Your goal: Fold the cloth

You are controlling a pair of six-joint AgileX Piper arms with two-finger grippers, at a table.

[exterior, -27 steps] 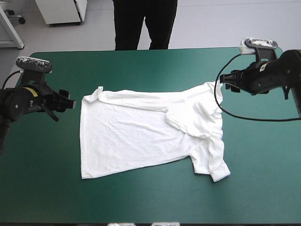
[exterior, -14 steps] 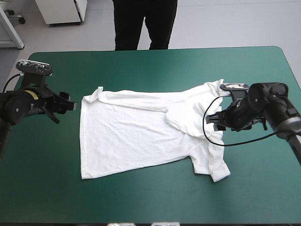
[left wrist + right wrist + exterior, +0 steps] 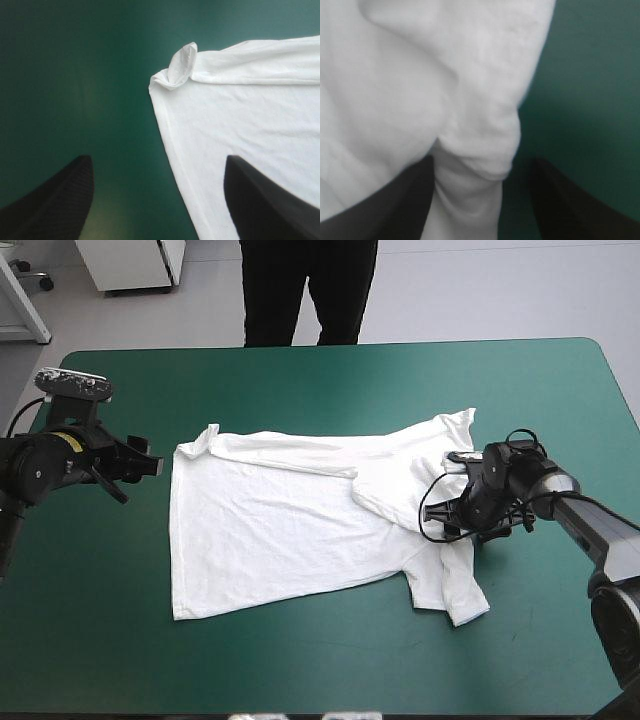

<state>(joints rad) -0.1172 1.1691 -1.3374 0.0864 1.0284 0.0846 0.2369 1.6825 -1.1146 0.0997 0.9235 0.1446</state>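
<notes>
The white T-shirt (image 3: 290,530) lies spread flat in the middle of the table, its sleeve end to the right and rumpled there. A small curled corner (image 3: 179,70) sticks up at its far left. My left gripper (image 3: 148,462) hovers just left of the shirt's left edge, open, with that edge (image 3: 172,150) below and to the right of its fingers (image 3: 157,160). My right gripper (image 3: 438,520) is down on the rumpled right side, open, with a thick fold of the shirt (image 3: 475,150) between its fingers (image 3: 482,162).
Teal-green cover (image 3: 300,660) shows on every side of the shirt, widest toward the near edge and the far right corner (image 3: 570,370). A loose sleeve (image 3: 465,595) trails toward the near right.
My right arm has swung from the far right corner down and inward onto the shirt's right side. The left arm has barely moved, and the shirt lies as before.
</notes>
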